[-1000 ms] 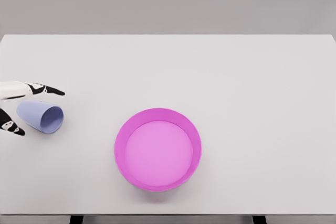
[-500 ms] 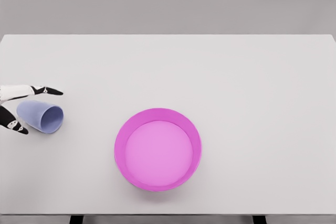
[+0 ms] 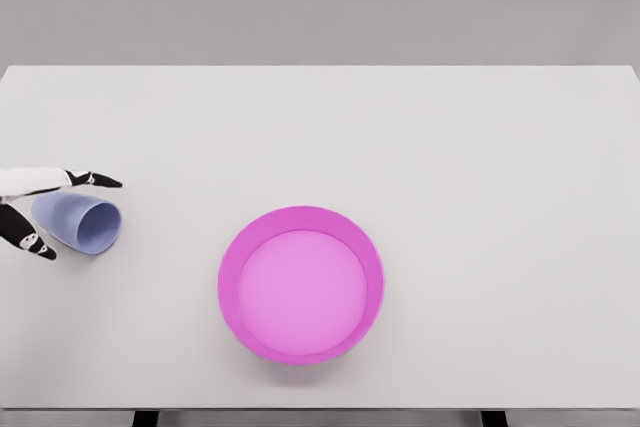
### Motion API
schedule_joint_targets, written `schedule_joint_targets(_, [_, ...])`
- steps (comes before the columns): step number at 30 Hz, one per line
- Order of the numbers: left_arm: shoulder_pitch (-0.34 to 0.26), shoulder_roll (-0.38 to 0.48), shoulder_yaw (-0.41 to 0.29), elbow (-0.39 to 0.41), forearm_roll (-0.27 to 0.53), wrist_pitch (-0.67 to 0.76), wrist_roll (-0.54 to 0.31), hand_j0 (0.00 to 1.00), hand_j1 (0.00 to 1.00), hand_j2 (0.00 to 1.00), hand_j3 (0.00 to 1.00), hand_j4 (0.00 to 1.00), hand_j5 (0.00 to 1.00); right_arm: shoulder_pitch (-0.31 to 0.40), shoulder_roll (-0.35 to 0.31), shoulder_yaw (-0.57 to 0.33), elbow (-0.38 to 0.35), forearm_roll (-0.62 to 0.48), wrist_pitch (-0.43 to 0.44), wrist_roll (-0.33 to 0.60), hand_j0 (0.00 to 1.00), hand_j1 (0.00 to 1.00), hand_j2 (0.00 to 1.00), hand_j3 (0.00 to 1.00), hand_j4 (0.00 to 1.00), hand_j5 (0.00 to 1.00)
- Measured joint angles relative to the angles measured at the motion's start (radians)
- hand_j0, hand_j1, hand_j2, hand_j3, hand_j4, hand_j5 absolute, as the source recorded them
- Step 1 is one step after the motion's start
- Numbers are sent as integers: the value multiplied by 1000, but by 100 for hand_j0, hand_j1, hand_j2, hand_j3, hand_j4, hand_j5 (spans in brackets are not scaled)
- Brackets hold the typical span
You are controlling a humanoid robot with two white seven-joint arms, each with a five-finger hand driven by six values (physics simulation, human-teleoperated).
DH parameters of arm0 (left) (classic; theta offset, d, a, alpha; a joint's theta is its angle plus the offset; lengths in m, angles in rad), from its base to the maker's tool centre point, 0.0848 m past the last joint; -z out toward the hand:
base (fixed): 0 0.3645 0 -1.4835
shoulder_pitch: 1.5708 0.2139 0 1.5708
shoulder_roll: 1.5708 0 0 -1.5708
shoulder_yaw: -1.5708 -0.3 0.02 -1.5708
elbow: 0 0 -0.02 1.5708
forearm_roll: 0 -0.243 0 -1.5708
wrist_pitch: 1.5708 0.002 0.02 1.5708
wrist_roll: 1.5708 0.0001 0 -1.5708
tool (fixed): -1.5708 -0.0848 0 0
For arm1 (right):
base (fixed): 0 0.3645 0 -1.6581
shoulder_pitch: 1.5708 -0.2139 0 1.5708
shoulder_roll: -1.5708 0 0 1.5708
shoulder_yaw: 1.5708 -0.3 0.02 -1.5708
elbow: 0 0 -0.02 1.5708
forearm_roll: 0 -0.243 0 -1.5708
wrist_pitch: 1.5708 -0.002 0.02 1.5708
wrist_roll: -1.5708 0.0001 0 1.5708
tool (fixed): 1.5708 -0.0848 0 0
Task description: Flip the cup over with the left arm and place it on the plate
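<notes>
Head view, single moment. White table [image 3: 420, 147] fills most of the frame, grey wall behind it.

Cup [image 3: 78, 223]: pale blue-lilac, lying on its side near the table's left edge. Open mouth faces right and slightly toward the camera; the closed base points left, toward the frame edge. It rests on the table surface, not upright.

Plate [image 3: 301, 284]: magenta, round, with a raised rim — more a shallow dish in shape. It sits at centre-left of the table, toward the near edge, well apart from the cup and to the cup's right. Nothing lies in it.

Left hand [image 3: 30, 209]: only partly in frame, entering from the left edge. Two fingers show, white with black tips. One finger [image 3: 75, 180] extends along the far side of the cup, just above its upper wall, tip reaching about level with the cup's rim. The other digit [image 3: 25, 235] lies on the near side, beside the cup's base. The two are spread apart with the cup's body between them — a bracketing pose. Actual contact with the cup wall cannot be told from this view; the palm is out of frame.

Right hand: not visible.
</notes>
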Motion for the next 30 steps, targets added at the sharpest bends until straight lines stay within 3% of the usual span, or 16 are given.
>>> schedule_joint_targets(6, [14,-5,0,-3,-5,31,0,100,100,100,100,100,100,0,0,0,0,0,0,0,100,100,100,100,100,100])
schedule_joint_targets(8, [14,-11,0,-3,-6,38,0,88,88,88,88,88,88,0,0,0,0,0,0,0,100,100,100,100,100,100])
schedule_joint_targets(12, [15,-16,0,-3,-4,57,0,75,75,75,75,75,75,0,0,0,0,0,0,0,100,100,100,100,100,100])
schedule_joint_targets(19, [28,-17,3,-21,15,100,1,67,67,67,67,67,67,0,0,0,0,0,0,0,100,100,100,100,100,100])
schedule_joint_targets(23, [48,-10,11,-72,41,120,1,64,64,64,64,64,64,0,0,0,0,0,0,0,100,100,100,100,100,100])
schedule_joint_targets(30, [49,44,71,-240,185,125,0,58,58,58,58,58,58,0,0,0,0,0,0,0,100,100,100,100,100,100])
